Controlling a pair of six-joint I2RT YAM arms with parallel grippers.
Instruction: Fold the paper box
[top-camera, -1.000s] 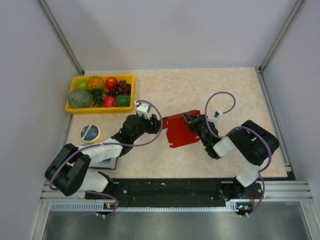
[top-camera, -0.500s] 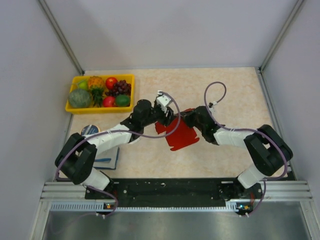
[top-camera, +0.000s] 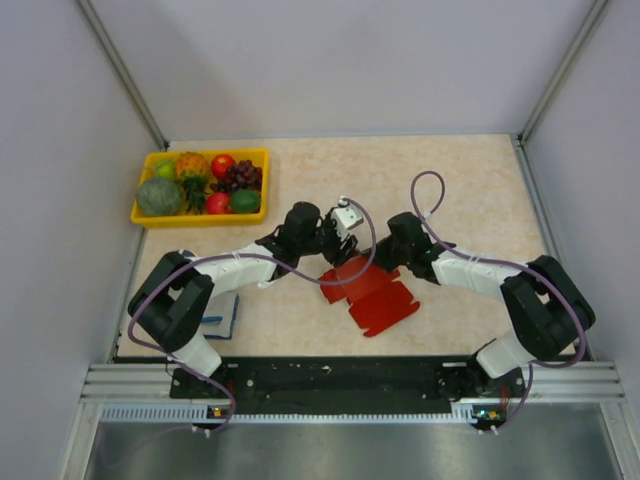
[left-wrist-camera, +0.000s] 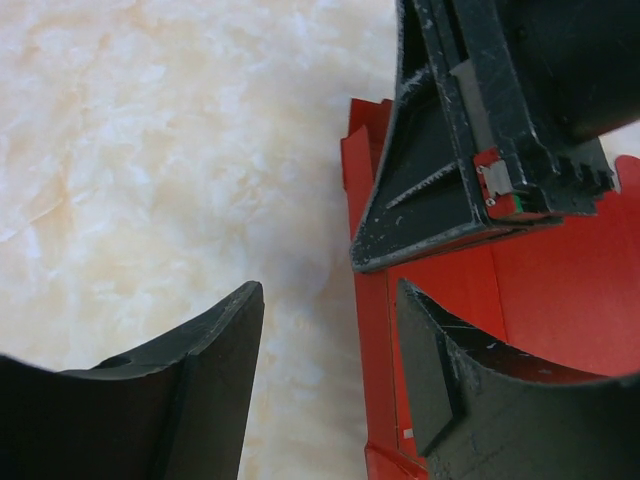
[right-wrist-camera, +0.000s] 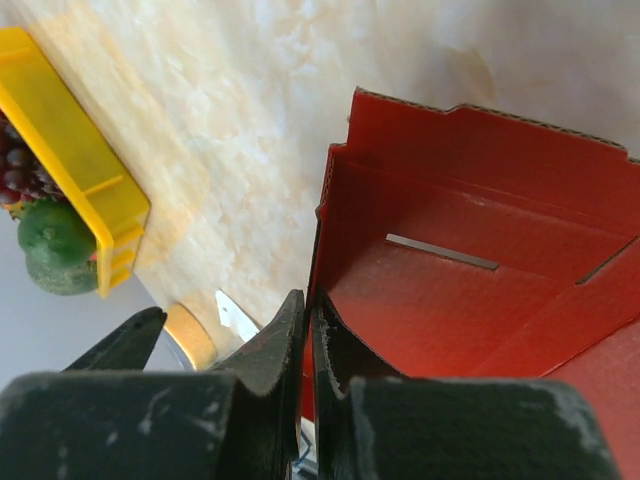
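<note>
Right gripper (right-wrist-camera: 308, 308): its two fingers are shut tight. A thin side wall of the red box (right-wrist-camera: 470, 290) is pinched between them.
Left gripper (left-wrist-camera: 330, 292): its fingers are partly open and hold nothing.
In the left gap: the box's edge strip runs right through it. One finger (left-wrist-camera: 470, 400) is over the red card. The other is over the bare table (left-wrist-camera: 150, 150).
Left fingers touching the box: I cannot tell.
The two grippers: very close. The right tip sits just past the left gap, on the same edge of the box.
Where the box is: in the middle of the table, just in front of both grippers, on the robot's side of them.
How it lies: the pinched wall stands up and the rest looks almost flat.
Long way of the box: slanted, from under the grippers out toward the robot's right and nearer its bases.
Which way from the left fingers: most of the box lies toward the right arm's side.
Nearer arm: the right one has the box. The left one is right beside it.
Step, I think: lifting a side wall. The box looks mostly unfolded.
Next move, I think: the left fingers must line up with that edge strip before they close or push.
What could go wrong: the thin card may bend or slip, or the grippers may bump.
Farther out: a yellow tray (top-camera: 200, 218) of fruit, well apart at the far left.
</note>
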